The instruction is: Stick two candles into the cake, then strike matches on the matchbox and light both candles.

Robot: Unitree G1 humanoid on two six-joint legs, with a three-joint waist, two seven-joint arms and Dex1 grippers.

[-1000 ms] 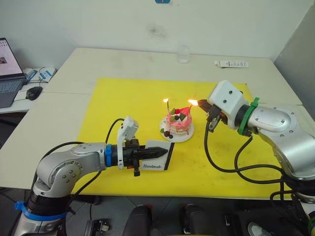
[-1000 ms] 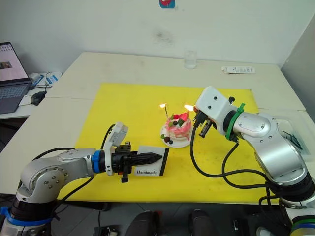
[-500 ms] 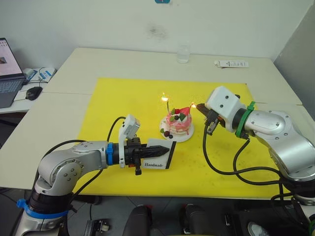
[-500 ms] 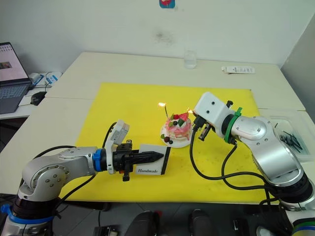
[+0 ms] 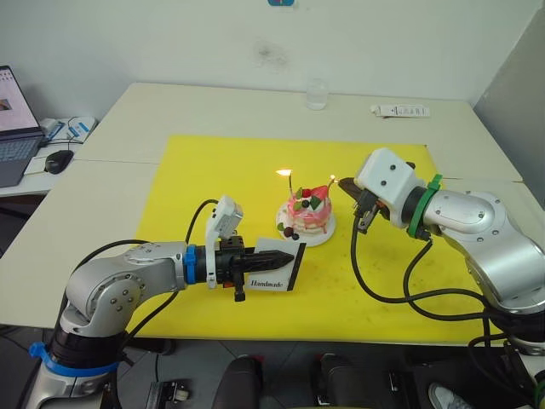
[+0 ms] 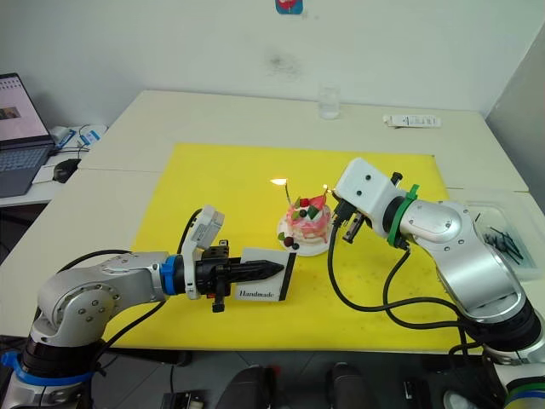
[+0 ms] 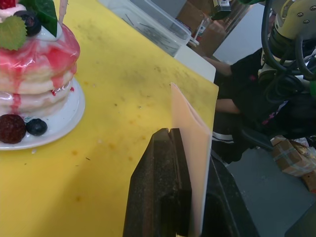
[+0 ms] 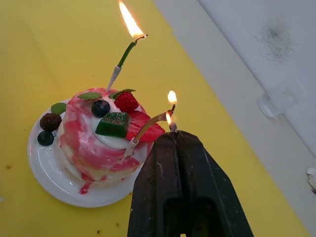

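The cake [image 5: 309, 211] sits on its white plate [image 8: 54, 180] mid-mat, both candles standing in it. The far-left candle [image 8: 123, 58] burns tall. The right gripper [image 8: 176, 134], fingers pinched on a burning match [image 8: 172, 127], holds its flame at the near-right candle [image 8: 148, 126], now lit. The left gripper [image 5: 289, 256] clamps the matchbox [image 5: 271, 270] upright, near-left of the cake.

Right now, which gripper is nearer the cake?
Right. The right gripper sits just beside the cake, holding a match at a candle. The left gripper is further off, in front, clamping the matchbox.
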